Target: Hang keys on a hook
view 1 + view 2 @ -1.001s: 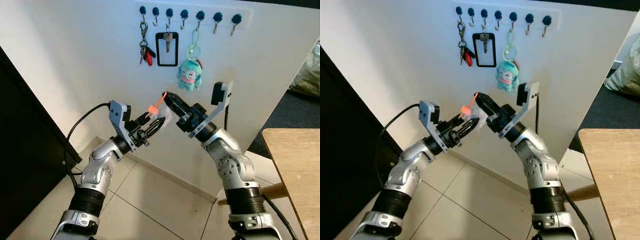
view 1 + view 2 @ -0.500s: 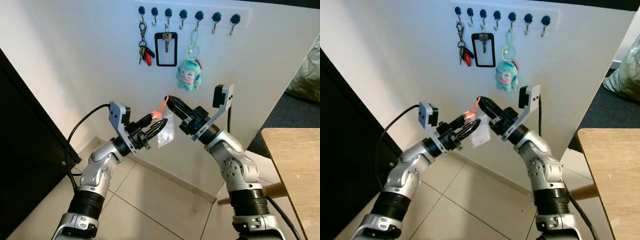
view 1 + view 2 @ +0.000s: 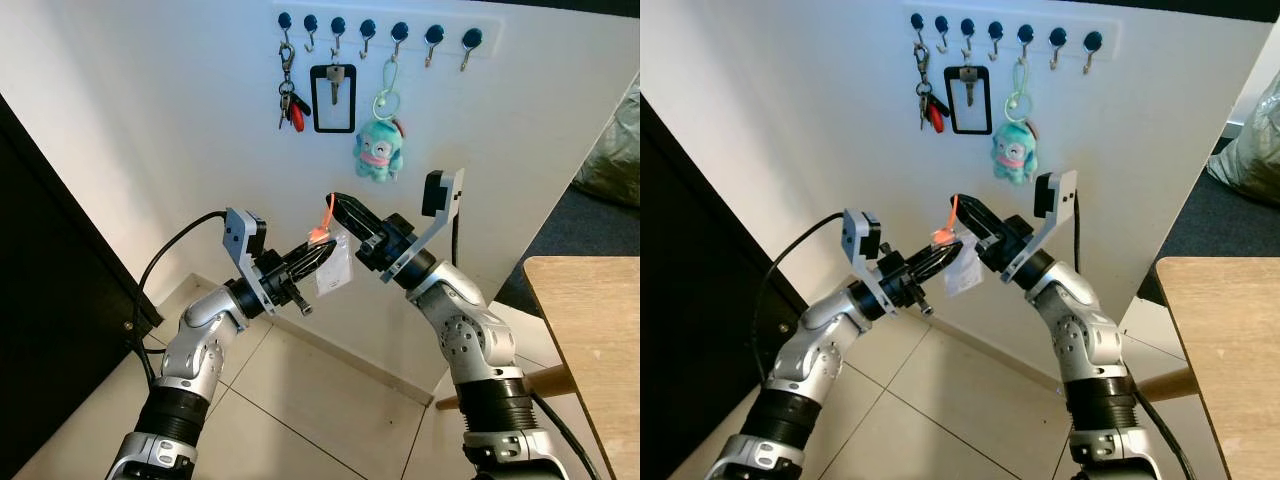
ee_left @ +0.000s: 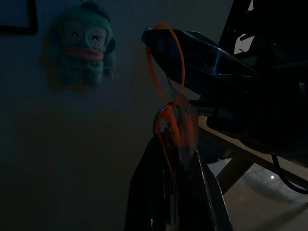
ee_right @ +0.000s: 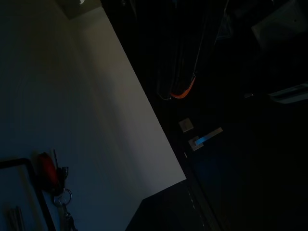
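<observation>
Seven blue-knobbed hooks [image 3: 369, 28] sit in a row on a white rail high on the white wall [image 3: 150, 120]. From the leftmost hook hangs a bunch of keys with a red fob [image 3: 290, 100]; the third carries a black frame with a single key [image 3: 334, 97]; the fifth holds a green ring with a teal plush toy [image 3: 379, 148]. The other hooks are bare.

Well below the rail, both grippers meet in front of the wall. The right gripper [image 3: 333, 201] reaches in from the right with its fingers pinched on the top of an orange loop [image 4: 166, 72]. From that loop dangle a metal ring and a clear plastic tag [image 3: 333, 266], the keys to be hung, so the set is in mid-air between the two arms, far beneath the hooks. The left gripper [image 3: 325, 250] comes up from the left, its fingers pressed together on the ring and tag at the loop's lower end; the left wrist view shows them clamped around it, with the plush toy on the wall behind.

A black cable [image 3: 165, 265] trails from the left arm. A dark door [image 3: 50, 290] stands on the left, tiled floor [image 3: 300, 400] lies below, and a wooden table [image 3: 590, 340] corner juts in on the right
</observation>
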Available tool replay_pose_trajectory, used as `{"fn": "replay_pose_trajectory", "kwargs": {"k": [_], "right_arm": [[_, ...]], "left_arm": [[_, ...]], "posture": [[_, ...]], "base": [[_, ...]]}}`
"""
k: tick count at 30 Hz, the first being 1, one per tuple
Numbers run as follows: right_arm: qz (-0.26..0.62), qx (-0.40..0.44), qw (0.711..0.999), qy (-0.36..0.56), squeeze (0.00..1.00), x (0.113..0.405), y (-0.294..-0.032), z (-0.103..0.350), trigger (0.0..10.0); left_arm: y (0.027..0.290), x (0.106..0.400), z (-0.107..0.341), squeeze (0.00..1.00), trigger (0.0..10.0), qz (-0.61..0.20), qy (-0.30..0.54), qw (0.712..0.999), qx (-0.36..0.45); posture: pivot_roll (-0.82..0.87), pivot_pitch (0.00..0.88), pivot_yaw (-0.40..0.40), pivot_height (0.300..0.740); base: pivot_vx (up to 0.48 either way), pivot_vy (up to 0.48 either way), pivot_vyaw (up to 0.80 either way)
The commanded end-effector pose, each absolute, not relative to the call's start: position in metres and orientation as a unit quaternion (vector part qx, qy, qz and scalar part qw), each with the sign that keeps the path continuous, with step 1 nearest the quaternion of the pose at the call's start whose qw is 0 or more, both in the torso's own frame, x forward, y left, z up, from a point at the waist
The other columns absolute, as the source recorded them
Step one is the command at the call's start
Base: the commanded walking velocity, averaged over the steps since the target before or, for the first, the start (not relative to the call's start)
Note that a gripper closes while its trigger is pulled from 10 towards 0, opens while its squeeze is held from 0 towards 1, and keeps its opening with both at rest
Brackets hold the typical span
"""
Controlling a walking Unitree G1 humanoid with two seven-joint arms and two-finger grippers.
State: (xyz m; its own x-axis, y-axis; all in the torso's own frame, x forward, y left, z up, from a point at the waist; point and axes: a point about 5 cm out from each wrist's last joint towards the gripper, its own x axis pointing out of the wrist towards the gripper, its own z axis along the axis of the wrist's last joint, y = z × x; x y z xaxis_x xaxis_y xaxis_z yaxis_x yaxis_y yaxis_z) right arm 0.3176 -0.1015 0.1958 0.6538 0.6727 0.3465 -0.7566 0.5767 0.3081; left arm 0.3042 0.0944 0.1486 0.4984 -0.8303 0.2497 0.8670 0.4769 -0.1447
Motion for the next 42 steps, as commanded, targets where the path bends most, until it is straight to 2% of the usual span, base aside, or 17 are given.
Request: {"fn": "replay_pose_trajectory", "kwargs": {"k": [1, 2, 3, 4, 5, 6, 7, 8, 9, 11, 13, 15, 18, 19, 21, 32, 42], "right_arm": [[0.413, 0.216, 0.879, -0.102, 0.00, 0.315, -0.098, 0.200, 0.0], [0.410, 0.211, 0.882, -0.098, 0.00, 0.316, -0.099, 0.199, 8.2], [0.410, 0.211, 0.882, -0.098, 0.00, 0.316, -0.099, 0.199, 8.2], [0.408, 0.212, 0.883, -0.095, 0.06, 0.316, -0.101, 0.198, 10.0], [0.408, 0.212, 0.883, -0.095, 0.06, 0.316, -0.101, 0.198, 10.0], [0.407, 0.213, 0.883, -0.091, 0.65, 0.316, -0.105, 0.197, 10.0], [0.407, 0.213, 0.883, -0.091, 0.65, 0.316, -0.105, 0.197, 10.0], [0.412, 0.216, 0.880, -0.093, 0.89, 0.315, -0.108, 0.198, 10.0], [0.415, 0.218, 0.878, -0.094, 0.89, 0.315, -0.111, 0.198, 10.0], [0.421, 0.222, 0.874, -0.095, 0.85, 0.313, -0.114, 0.199, 10.0], [0.439, 0.223, 0.865, -0.100, 0.28, 0.309, -0.122, 0.201, 10.0], [0.455, 0.222, 0.857, -0.101, 0.00, 0.305, -0.134, 0.202, 10.0], [0.480, 0.225, 0.841, -0.105, 0.00, 0.298, -0.150, 0.205, 10.0], [0.493, 0.234, 0.831, -0.105, 0.00, 0.295, -0.154, 0.206, 10.0], [0.533, 0.236, 0.806, -0.098, 0.00, 0.285, -0.160, 0.206, 10.0], [0.576, 0.252, 0.774, -0.073, 0.00, 0.277, -0.162, 0.203, 10.0], [0.570, 0.219, 0.792, -0.020, 0.00, 0.278, -0.150, 0.183, 10.0]], "left_arm": [[0.094, 0.301, 0.144, 0.00, 0.0, -0.505, -0.058, 0.853, -0.115], [0.094, 0.301, 0.144, 0.00, 0.0, -0.506, -0.059, 0.853, -0.114], [0.094, 0.301, 0.144, 0.00, 0.0, -0.506, -0.059, 0.853, -0.114], [0.094, 0.301, 0.145, 0.00, 0.0, -0.506, -0.060, 0.853, -0.113], [0.094, 0.301, 0.145, 0.00, 0.0, -0.506, -0.060, 0.853, -0.113], [0.095, 0.300, 0.146, 0.00, 0.5, -0.508, -0.061, 0.852, -0.112], [0.095, 0.300, 0.146, 0.00, 0.5, -0.508, -0.061, 0.852, -0.112], [0.096, 0.299, 0.147, 0.00, 1.8, -0.514, -0.063, 0.848, -0.116], [0.096, 0.298, 0.149, 0.00, 2.0, -0.517, -0.064, 0.845, -0.118], [0.097, 0.297, 0.151, 0.00, 2.5, -0.525, -0.066, 0.840, -0.123], [0.101, 0.294, 0.155, 0.00, 3.1, -0.542, -0.068, 0.827, -0.132], [0.107, 0.291, 0.160, 0.00, 3.7, -0.559, -0.068, 0.814, -0.142], [0.115, 0.284, 0.163, 0.00, 4.9, -0.589, -0.058, 0.794, -0.142], [0.117, 0.281, 0.163, 0.00, 6.3, -0.599, -0.052, 0.787, -0.140], [0.120, 0.277, 0.162, 0.00, 7.6, -0.616, -0.041, 0.775, -0.136], [0.117, 0.267, 0.161, 0.00, 8.1, -0.662, -0.009, 0.736, -0.140], [0.107, 0.271, 0.165, 0.00, 8.5, -0.655, -0.027, 0.741, -0.145]], "posture": [[-0.13, 0.055, 0.080, 0.740], [-0.13, 0.055, 0.080, 0.740], [-0.13, 0.055, 0.080, 0.740], [-0.13, 0.055, 0.080, 0.740], [-0.13, 0.055, 0.080, 0.740], [-0.13, 0.055, 0.080, 0.740], [-0.13, 0.055, 0.080, 0.740], [-0.13, 0.055, 0.079, 0.740], [-0.13, 0.055, 0.079, 0.740], [-0.12, 0.055, 0.078, 0.740], [-0.12, 0.055, 0.078, 0.740], [-0.12, 0.055, 0.076, 0.740], [-0.12, 0.053, 0.073, 0.740], [-0.12, 0.053, 0.073, 0.740], [-0.12, 0.048, 0.070, 0.740], [-0.12, 0.037, 0.070, 0.740], [-0.12, 0.037, 0.070, 0.740]], "base": [[0.000, 0.000, 0.00], [0.000, 0.000, 0.00], [0.000, 0.000, 0.00], [0.000, 0.000, 0.00], [0.000, 0.000, 0.00], [0.000, 0.000, 0.00], [0.000, 0.000, 0.00], [0.000, 0.000, 0.00], [0.000, 0.000, 0.00], [0.000, 0.000, 0.00], [0.000, 0.000, 0.00], [0.000, 0.000, 0.00], [0.000, 0.000, 0.00], [0.000, 0.000, 0.00], [0.000, 0.000, 0.00], [0.000, 0.000, 0.00], [0.000, 0.000, 0.00]]}}
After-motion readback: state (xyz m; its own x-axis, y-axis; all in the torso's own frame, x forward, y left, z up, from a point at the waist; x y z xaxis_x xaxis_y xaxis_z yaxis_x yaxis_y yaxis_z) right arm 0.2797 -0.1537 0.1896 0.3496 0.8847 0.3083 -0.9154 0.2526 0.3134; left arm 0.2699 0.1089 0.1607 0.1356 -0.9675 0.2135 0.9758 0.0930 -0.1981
